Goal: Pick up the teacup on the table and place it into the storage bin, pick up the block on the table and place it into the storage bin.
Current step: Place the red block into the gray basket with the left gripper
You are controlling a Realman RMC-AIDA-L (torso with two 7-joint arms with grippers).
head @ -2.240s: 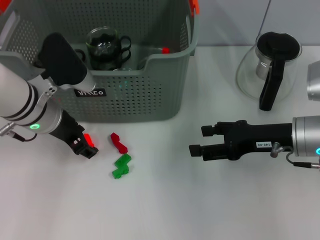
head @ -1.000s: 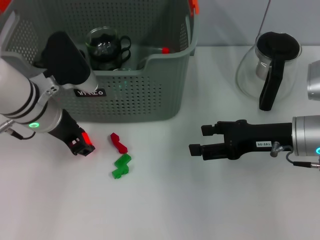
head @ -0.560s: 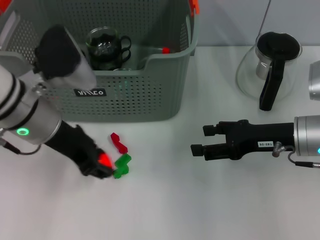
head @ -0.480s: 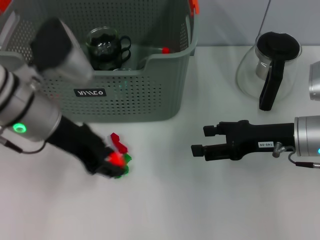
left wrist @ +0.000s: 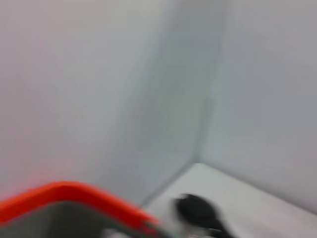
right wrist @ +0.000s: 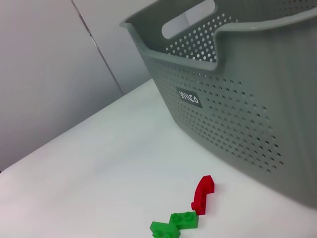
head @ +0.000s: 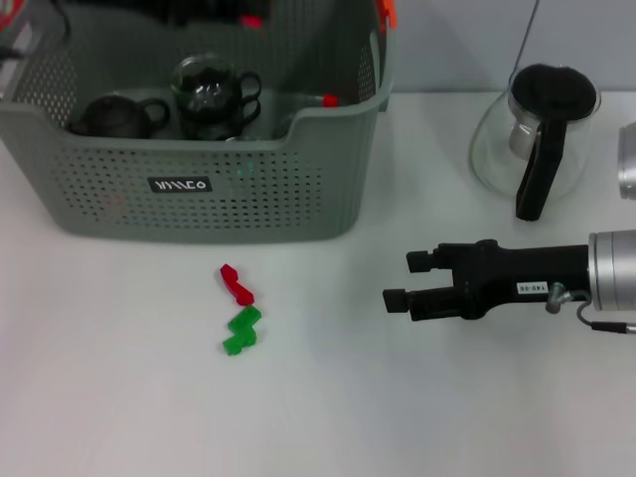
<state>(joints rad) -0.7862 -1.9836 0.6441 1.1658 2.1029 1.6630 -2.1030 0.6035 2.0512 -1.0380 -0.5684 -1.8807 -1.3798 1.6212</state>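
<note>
The grey-green storage bin (head: 209,199) stands at the back left, and its perforated wall (right wrist: 233,99) takes up the upper right of the right wrist view. A glass teacup (head: 209,91) with dark handles sits inside it, beside a dark teapot (head: 114,116). A red block (head: 236,284) and a green block (head: 241,330) lie on the table just in front of the bin; the right wrist view also shows the red block (right wrist: 202,194) and the green block (right wrist: 173,223). My left gripper (head: 199,10) is a dark shape at the top edge, above the bin's far side. My right gripper (head: 402,281) hovers open and empty, right of the blocks.
A glass pitcher (head: 537,139) with a black lid and handle stands at the back right. A silver object (head: 626,159) shows at the right edge. An orange-red clip (head: 386,12) marks the bin's far right corner. A small red item (head: 328,99) lies inside the bin.
My left arm swept from beside the blocks across them, then lifted away to the top edge over the bin. Both blocks lie where they were. The right arm barely moved.
</note>
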